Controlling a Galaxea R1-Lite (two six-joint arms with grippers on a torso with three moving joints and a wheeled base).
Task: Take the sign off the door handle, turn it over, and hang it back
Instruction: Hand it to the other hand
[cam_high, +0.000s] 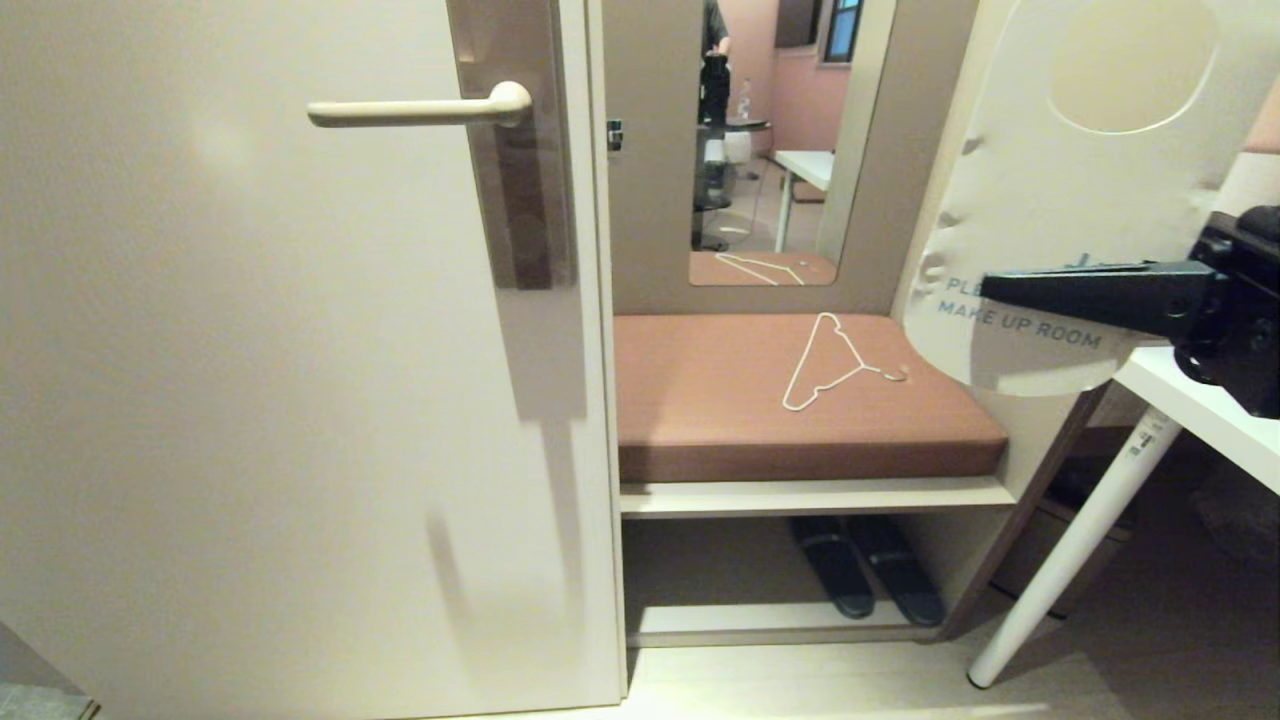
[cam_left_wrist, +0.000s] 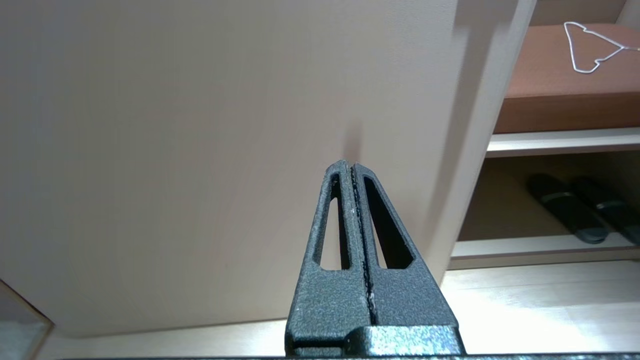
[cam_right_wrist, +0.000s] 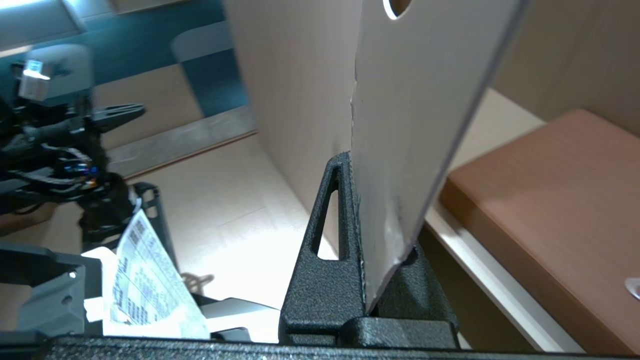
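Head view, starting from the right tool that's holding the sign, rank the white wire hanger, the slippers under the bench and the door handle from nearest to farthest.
From the right tool, clamped on the sign at the right edge:
1. White wire hanger, on the brown bench cushion just left of the tool.
2. Slippers, on the low shelf under the bench, below the tool.
3. Door handle, bare, far left on the door.
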